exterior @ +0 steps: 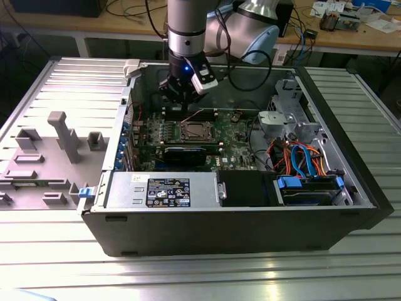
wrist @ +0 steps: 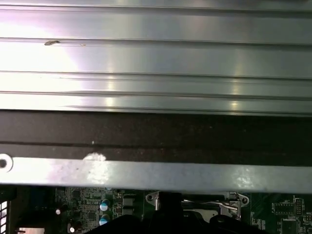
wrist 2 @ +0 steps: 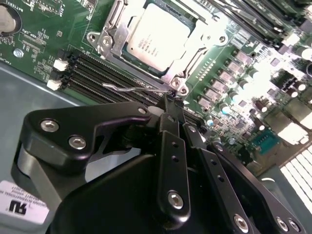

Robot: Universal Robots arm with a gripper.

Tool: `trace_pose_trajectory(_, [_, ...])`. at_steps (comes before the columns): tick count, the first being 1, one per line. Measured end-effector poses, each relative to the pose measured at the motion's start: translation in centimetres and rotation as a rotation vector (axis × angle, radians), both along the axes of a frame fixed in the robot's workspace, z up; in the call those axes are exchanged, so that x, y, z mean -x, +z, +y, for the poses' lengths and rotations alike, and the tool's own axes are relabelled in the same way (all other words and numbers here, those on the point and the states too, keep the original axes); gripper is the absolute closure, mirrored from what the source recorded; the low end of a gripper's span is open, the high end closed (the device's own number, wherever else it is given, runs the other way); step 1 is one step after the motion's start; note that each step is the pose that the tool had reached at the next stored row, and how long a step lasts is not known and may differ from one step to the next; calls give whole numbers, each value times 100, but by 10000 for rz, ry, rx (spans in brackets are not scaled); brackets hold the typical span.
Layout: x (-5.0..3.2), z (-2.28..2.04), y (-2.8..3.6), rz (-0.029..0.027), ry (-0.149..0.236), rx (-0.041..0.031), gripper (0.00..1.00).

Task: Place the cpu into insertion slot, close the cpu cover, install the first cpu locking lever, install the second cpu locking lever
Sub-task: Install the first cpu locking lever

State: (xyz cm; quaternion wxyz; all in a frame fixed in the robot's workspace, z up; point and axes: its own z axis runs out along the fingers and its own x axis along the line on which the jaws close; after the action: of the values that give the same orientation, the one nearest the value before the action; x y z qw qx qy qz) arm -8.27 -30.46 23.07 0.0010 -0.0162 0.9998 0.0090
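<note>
The arm (exterior: 186, 28) is looking grey and round, with a small blue light shining low on it. The black gripper (wrist 2: 171, 105) is showing shiny silver screws and thin fingers (wrist 2: 171, 161).

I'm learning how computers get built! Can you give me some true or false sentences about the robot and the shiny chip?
1. The cpu is already sitting in the insertion slot. True.
2. The cpu cover is standing straight up, open. False: the silvery frame lies flat around the chip.
3. The robot's hand is holding the chip in the air. False: its fingertips are pressed together beside a corner of the socket, close to a thin wire lever.
4. In the exterior view, the hand hangs inside the open computer case, above the green board. True.
5. The long memory slots lie right next to the socket. True.
</note>
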Motion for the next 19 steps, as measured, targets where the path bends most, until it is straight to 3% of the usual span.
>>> trace_pose_trajectory(10, [-3, 37, -175, 1, 252, 0, 89])
trace_pose_trajectory(13, [-43, 38, -214, 3, 286, 2, 89])
trace_pose_trajectory(16, [-159, 38, -239, 2, 319, 1, 89])
trace_pose_trajectory(19, [-211, 38, -258, 5, 345, 2, 89])
